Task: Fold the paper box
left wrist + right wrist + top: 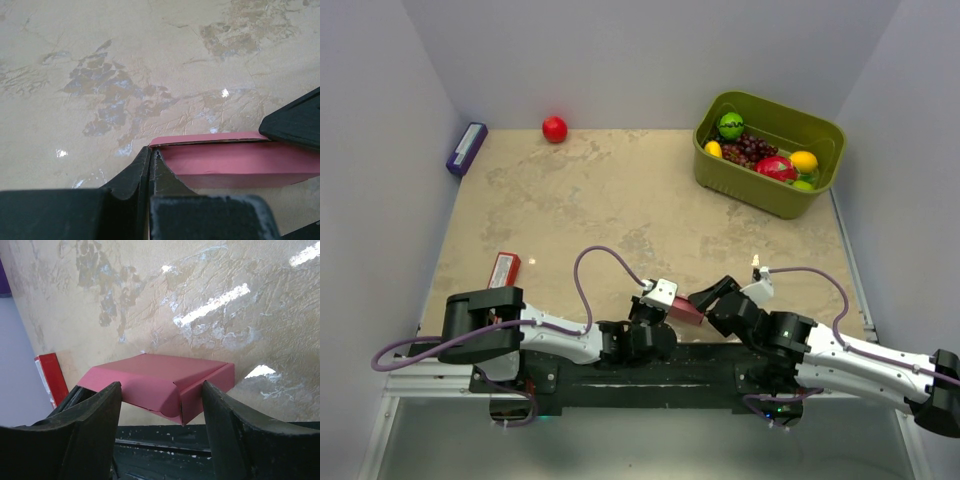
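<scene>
Beige marbled tabletop enclosed by plain white walls. The pink paper box, partly folded, is at the near edge between the two arms and appears lifted just off the surface. Left fingers: pressed together, pinching one corner of the box. Right fingers: spread, one on each side of the box; contact cannot be told. Far right, a green basket of fruit. Far left, a purple packet and a red ball. A red packet lies near the left arm.
</scene>
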You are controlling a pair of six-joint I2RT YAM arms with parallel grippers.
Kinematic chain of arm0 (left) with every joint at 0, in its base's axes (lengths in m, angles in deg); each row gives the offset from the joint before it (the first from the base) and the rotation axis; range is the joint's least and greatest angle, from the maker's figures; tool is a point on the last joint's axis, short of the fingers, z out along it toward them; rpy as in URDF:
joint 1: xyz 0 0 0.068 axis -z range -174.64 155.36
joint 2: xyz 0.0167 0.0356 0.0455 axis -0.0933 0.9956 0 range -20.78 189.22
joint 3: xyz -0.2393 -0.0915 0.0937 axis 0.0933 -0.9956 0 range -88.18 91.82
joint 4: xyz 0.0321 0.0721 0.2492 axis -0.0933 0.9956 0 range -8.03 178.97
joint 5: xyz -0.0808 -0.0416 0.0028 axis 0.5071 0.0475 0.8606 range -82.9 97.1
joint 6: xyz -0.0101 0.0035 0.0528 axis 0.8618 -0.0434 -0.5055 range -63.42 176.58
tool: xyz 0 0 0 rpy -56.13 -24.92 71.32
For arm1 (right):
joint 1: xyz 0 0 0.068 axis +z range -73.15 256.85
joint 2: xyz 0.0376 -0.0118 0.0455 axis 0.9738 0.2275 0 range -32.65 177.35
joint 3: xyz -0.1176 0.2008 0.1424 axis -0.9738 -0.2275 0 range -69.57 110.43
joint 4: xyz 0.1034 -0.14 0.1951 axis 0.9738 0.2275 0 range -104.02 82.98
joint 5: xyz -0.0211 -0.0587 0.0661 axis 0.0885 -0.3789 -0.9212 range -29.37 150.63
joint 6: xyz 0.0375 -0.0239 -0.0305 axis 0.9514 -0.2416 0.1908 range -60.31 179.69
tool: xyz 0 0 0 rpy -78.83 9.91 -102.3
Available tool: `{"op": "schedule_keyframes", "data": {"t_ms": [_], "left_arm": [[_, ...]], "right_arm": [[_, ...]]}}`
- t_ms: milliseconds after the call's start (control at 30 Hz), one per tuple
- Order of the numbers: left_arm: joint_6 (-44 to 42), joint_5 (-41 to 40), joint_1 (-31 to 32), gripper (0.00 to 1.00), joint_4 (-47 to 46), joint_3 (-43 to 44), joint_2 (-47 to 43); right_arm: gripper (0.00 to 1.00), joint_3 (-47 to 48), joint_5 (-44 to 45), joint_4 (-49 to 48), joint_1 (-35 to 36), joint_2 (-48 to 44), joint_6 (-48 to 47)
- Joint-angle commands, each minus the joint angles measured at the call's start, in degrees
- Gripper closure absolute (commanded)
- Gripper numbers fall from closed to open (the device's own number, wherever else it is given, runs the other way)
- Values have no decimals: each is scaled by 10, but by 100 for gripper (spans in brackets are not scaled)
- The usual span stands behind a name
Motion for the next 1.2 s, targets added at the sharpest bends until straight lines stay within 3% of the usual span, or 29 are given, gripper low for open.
{"op": "schedule_keyframes", "data": {"t_ms": [0,467,600,767,1067,1167], "left_arm": [[28,152,18,100,122,-32,56],[44,146,29,100,162,5,70],[50,141,34,100,180,9,70],[59,134,40,100,195,16,67],[69,130,54,100,216,32,67],[74,128,56,95,224,34,59]], "right_arm": [[46,-17,-5,-23,0,4,29],[78,-35,15,-35,15,26,68],[81,-33,30,-28,27,39,84],[91,-26,54,-12,47,54,113],[91,-21,73,-14,53,90,130],[92,-20,75,-15,53,95,132]]}}
